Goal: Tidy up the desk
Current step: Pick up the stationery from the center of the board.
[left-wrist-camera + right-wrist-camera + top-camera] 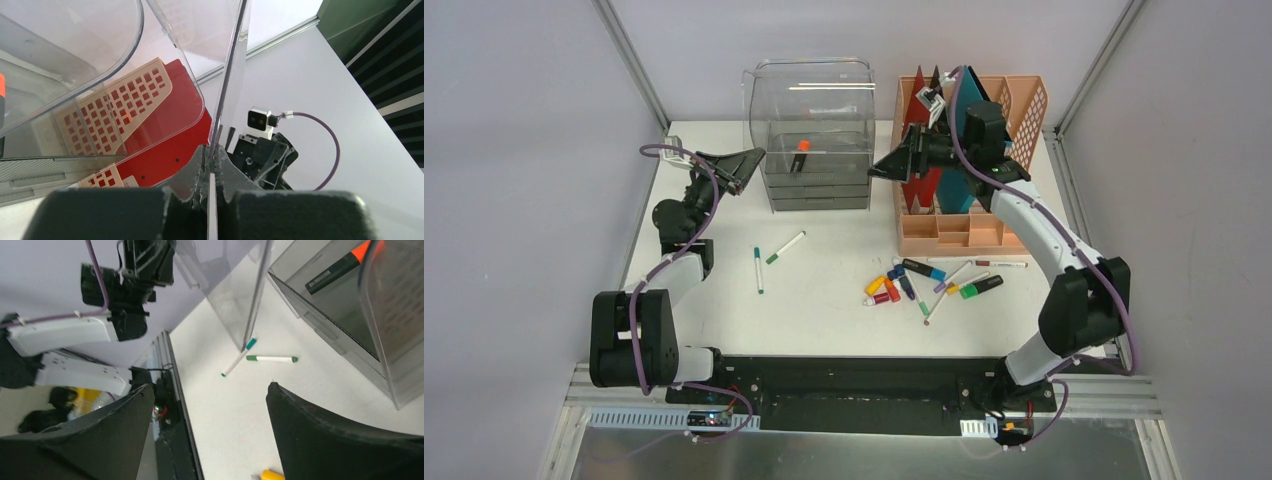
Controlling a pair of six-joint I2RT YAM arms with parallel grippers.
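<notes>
Counter (824, 325), white and flat, lies under both sets of fingers and carries everything. Left fingers (754, 158) pinch the thin clear wall edge of the clear box (819, 120), which stands just to their right. The left wrist view shows the panel running up from between the closed tips. Right fingers (879, 170) are spread wide with nothing between them, above the counter, with the box on their left and the peach rack (969, 235) just behind and to their right. Orange-capped marker (801, 155) sits inside the box, between the two sets of fingers. Two green-capped pens (774, 255) lie close together on the counter, nearer the bases than either fingers. Loose markers (924, 285) cluster on the counter in front of the rack, on the near side of the right fingers.
</notes>
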